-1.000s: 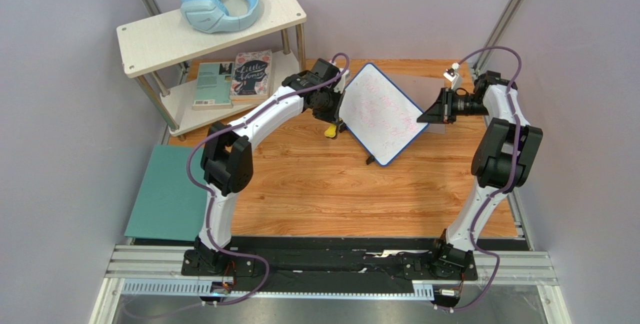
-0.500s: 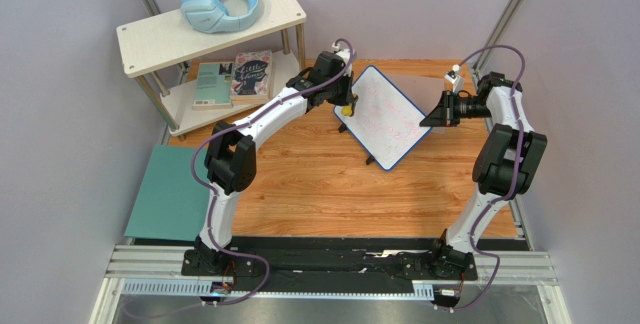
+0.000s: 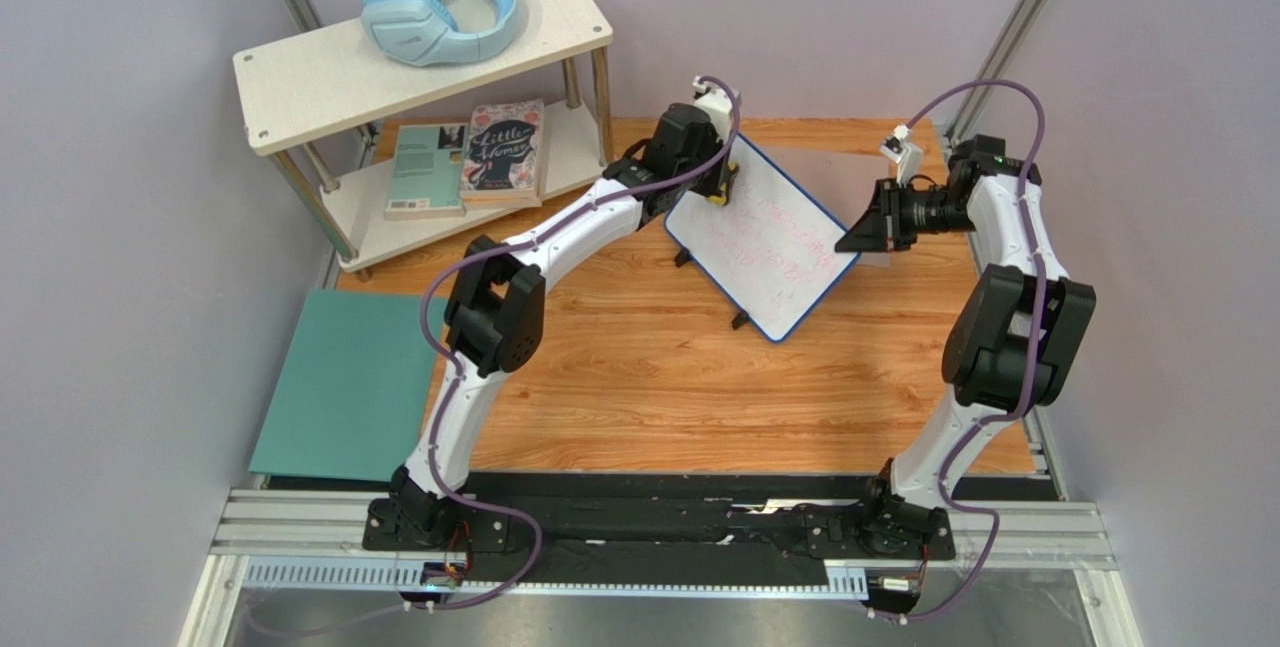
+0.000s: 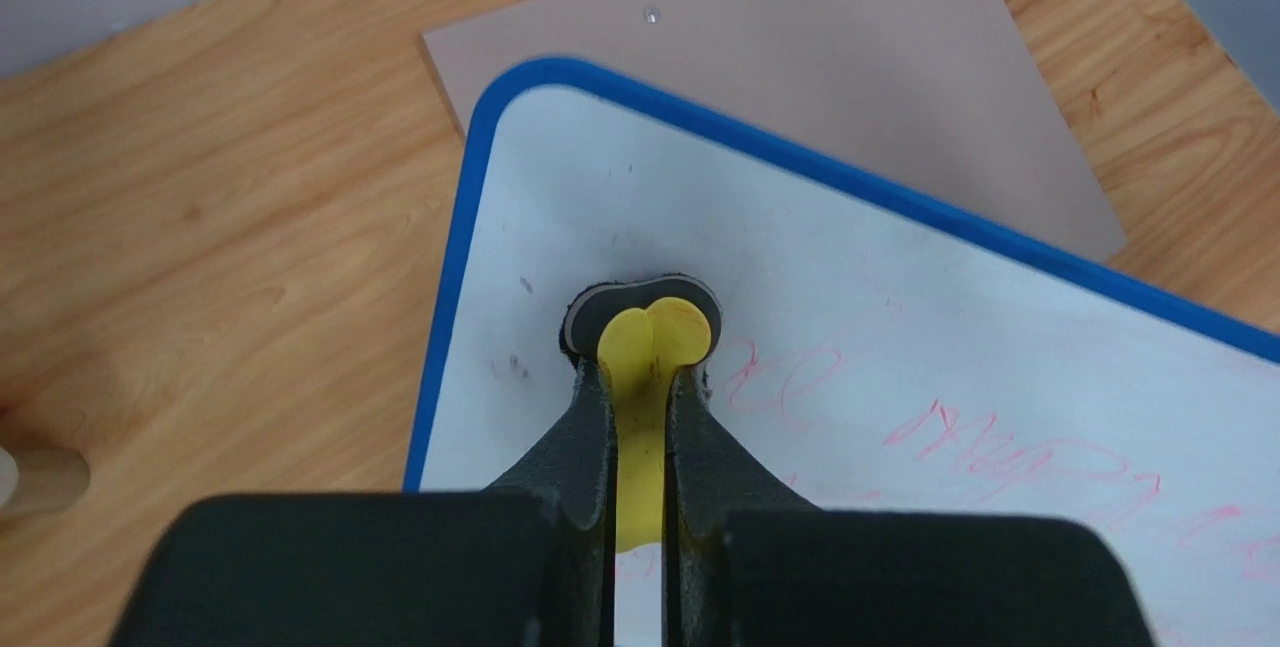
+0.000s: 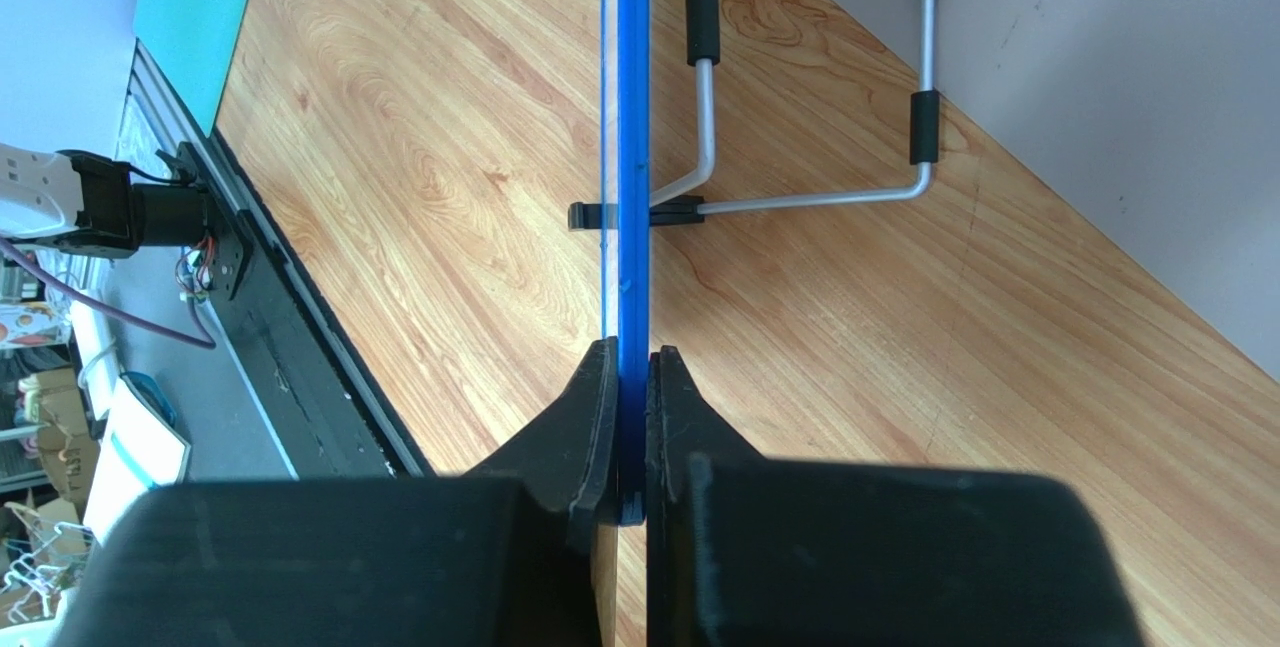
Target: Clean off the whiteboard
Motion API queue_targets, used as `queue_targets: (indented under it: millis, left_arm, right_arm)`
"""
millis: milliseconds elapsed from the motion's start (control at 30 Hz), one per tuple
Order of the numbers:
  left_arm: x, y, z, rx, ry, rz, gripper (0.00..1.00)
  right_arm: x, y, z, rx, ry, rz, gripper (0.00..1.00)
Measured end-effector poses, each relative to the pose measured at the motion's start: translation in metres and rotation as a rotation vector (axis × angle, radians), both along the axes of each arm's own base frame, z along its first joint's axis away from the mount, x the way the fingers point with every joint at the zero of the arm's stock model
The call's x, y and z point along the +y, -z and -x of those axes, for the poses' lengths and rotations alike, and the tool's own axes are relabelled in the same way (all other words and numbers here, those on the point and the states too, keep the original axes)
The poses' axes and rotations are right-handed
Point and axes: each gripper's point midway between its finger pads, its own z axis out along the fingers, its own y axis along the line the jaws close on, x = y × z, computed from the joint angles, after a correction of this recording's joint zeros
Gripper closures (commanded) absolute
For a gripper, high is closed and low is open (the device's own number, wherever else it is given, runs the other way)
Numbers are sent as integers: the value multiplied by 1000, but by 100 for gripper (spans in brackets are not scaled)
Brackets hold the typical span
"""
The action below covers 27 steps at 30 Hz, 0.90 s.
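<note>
The left claw [image 4: 639,382] is clamped on the eraser [image 4: 651,332], pad against the whiteboard [image 4: 842,272] corner; the scribbles [image 4: 992,437] lie right of its tips; the right claw [image 5: 631,374] pinches the board's edge.

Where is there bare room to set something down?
Free: the wood stretch between the whiteboard and the arm bases, flanked by both arms. Crowded: the far edge, with the shelf, the left gripper holding a yellow eraser on the board, and the right gripper clamping its edge.
</note>
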Motion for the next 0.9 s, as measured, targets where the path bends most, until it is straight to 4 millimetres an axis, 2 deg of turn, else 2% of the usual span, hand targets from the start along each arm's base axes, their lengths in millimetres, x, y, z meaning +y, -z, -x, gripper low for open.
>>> queue_targets:
  millis: [167,267,400,600,900]
  left_arm:
    - [-9,-7,-13,-63,0,-2,100]
    - [-12,-7,-12,-82,0,-16,100]
    - [-25,-1,-4,-107,4,-17,100]
    - [-55,4,25,-155,40,-69,100]
    - [-118,-8,104,-260,190,-149,100]
  right_arm:
    - [3,-1,-1,-15,-10,23,100]
    - [3,-1,-1,-14,-10,30,100]
    - [1,1,1,-1,-4,44,100]
    - [0,7,11,64,5,63,100]
    - [-1,9,11,72,11,74,100]
